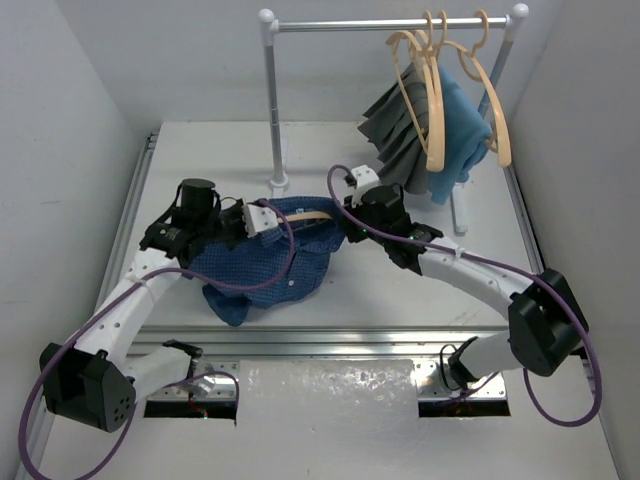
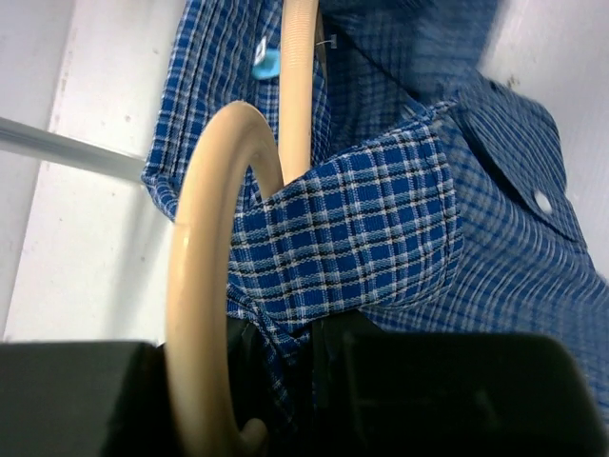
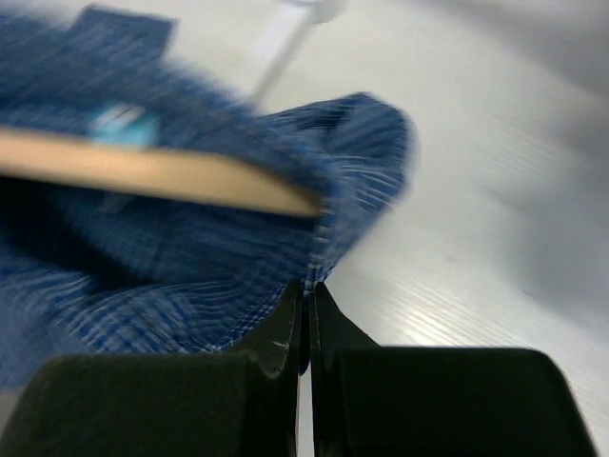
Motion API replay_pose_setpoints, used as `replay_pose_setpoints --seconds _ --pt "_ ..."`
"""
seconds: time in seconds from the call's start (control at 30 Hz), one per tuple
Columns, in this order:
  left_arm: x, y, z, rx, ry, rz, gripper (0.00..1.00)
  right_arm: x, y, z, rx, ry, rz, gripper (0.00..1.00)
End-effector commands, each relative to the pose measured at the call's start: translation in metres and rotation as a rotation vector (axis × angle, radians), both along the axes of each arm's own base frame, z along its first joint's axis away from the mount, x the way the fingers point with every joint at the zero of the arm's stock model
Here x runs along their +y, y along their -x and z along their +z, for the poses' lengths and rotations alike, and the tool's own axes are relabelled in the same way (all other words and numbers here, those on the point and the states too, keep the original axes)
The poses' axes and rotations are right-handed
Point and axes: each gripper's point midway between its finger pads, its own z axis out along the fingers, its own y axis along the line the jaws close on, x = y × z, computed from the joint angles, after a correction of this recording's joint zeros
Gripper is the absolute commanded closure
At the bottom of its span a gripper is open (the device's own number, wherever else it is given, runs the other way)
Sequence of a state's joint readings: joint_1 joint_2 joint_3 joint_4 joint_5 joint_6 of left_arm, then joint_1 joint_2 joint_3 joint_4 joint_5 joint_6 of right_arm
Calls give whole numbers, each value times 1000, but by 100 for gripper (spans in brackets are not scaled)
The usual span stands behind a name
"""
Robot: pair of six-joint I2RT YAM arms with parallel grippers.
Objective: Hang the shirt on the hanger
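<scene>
Left end effector (image 1: 270, 218): you are gripping the shirt's fabric, arm reaching forward.
Right end effector (image 3: 306, 290): you are pinching the shirt (image 3: 371, 152) edge, jaws meeting, arm bending leftward.

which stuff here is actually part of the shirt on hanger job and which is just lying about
Part of the job:
- checked shirt
- hanger tucked in its collar
- left pincer
- right pincer

Just lying about:
- rail
- spare hangers
- grey pleated garment
- light blue cloth
</scene>
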State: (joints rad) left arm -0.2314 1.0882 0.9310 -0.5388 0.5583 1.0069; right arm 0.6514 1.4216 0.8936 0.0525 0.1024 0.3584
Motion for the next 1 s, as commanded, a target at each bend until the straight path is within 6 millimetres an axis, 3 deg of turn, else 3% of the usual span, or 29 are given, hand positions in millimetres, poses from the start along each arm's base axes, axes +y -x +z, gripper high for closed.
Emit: replay_pose_setpoints --seconds 0.0,0.1,0.13,0.2,0.3,0.4,0.43,0.5,0.6,0.63,0.73,0.87,0.97 --pt "-14 -16 23 -80 76 2 100 52 19 40 -122 -66 247 100" --pt "-24 -9 22 -33 100 -58 100 89 56 69 -192 -180 516 100" --pt "-27 -6 25 -32 107 -82 100 91 63 73 -217 -178 569 99" --pt "-33 3 30 -23 135 -127 100 89 79 74 -244 -158 667 71" --pt "-37 14 36 -33 149 -175 100 72 92 76 -317 -78 719 43" --pt "-38 22 34 -37 141 -216 100 62 110 90 -422 -63 790 36" --pt "-39 24 33 -37 138 -233 100 61 126 106 -485 -85 862 36" --pt "-42 31 31 -36 133 -285 100 60 138 119 -507 -99 920 36" --pt "-47 42 31 -30 145 -351 100 63 133 124 -445 -56 942 57" --pt "-47 43 33 -33 149 -358 100 64 127 120 -432 -21 948 62" --pt "-48 45 40 -53 156 -369 100 70 110 105 -360 19 968 57" --pt "-49 51 46 -77 162 -392 100 82 102 84 -308 39 1024 54" --pt "-49 54 49 -86 163 -399 100 92 101 81 -257 26 1074 54"
